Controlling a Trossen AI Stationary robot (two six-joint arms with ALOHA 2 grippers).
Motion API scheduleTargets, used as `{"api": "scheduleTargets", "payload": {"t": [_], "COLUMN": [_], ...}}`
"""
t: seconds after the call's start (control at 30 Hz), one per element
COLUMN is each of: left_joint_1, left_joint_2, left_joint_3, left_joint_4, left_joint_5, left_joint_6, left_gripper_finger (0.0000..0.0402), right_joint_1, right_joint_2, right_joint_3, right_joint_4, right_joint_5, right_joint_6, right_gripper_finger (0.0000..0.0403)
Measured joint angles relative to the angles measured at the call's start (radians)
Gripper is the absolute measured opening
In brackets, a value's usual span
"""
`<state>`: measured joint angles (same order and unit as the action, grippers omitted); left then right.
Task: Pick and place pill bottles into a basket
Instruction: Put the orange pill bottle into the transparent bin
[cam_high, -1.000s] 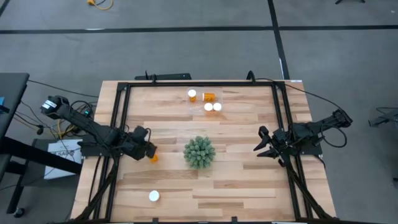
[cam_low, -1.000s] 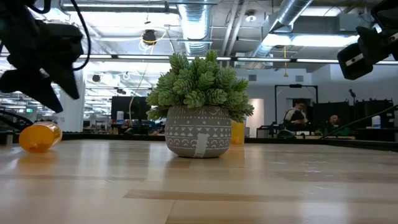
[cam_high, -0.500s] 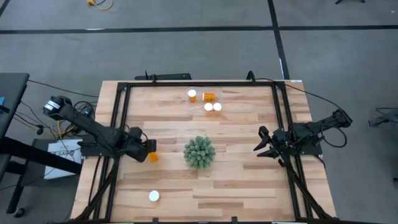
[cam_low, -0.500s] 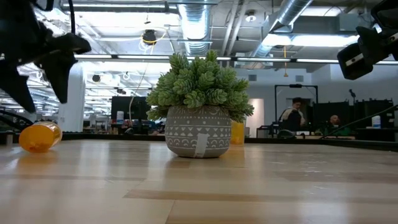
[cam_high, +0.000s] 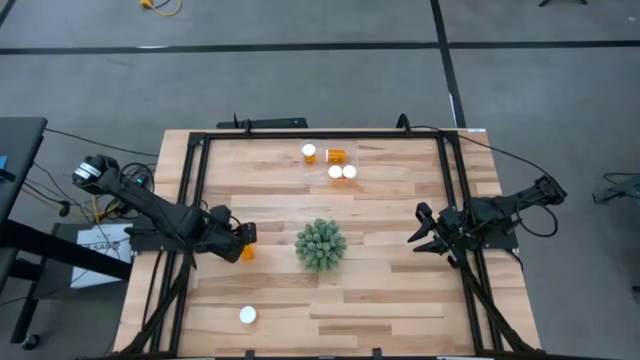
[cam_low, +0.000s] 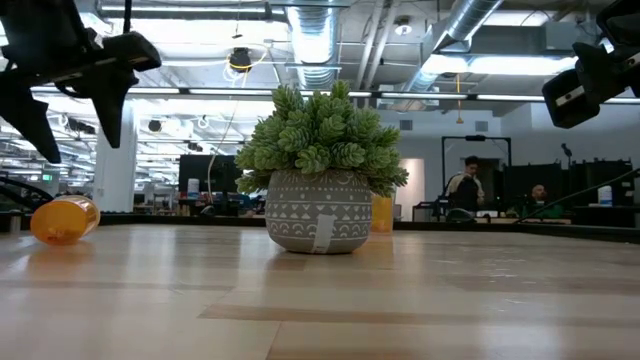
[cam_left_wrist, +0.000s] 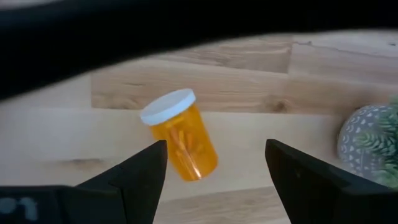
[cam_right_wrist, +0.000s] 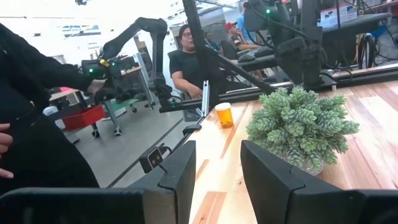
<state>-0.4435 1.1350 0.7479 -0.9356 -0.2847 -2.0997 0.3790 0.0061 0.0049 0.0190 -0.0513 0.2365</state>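
One orange pill bottle (cam_left_wrist: 182, 138) with a white cap (cam_left_wrist: 166, 106) lies on its side on the table, left of the green plant (cam_high: 320, 244); it also shows in the low view (cam_low: 64, 219). My left gripper (cam_high: 232, 240) hovers open above it, its fingers either side without touching. Several more bottles (cam_high: 336, 156) stand or lie at the far middle, where the clear basket (cam_high: 322, 164) barely shows. One bottle (cam_high: 247, 315) stands capped near the front left. My right gripper (cam_high: 416, 238) waits mostly shut at the table's right.
The potted plant (cam_low: 320, 170) stands mid-table between the two arms. A black frame (cam_high: 190, 200) runs along the table's edges. People sit and stand in the room beyond the table (cam_right_wrist: 193, 68). Bare wood lies in front of the plant.
My left gripper has risen above the lying bottle and drawn back slightly toward the table's left edge, turning clearly. The bottle has stayed lying where it was.
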Motion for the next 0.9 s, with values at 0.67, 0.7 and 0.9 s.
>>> {"api": "scheduleTargets", "payload": {"t": [0.67, 0.7, 0.9], "left_joint_1": [0.034, 0.04, 0.048], "left_joint_2": [0.147, 0.158, 0.176], "left_joint_3": [0.0, 0.0, 0.0], "left_joint_4": [0.08, 0.084, 0.086], "left_joint_5": [0.12, 0.124, 0.151], "left_joint_6": [-0.191, -0.188, -0.176], "left_gripper_finger": [0.0293, 0.0293, 0.0293], "right_joint_1": [0.0, 0.0, 0.0], "right_joint_2": [0.0, 0.0, 0.0], "right_joint_3": [0.0, 0.0, 0.0], "right_joint_4": [0.0, 0.0, 0.0], "right_joint_5": [0.0, 0.0, 0.0], "right_joint_6": [0.0, 0.0, 0.0], "right_gripper_finger": [0.012, 0.012, 0.012]}}
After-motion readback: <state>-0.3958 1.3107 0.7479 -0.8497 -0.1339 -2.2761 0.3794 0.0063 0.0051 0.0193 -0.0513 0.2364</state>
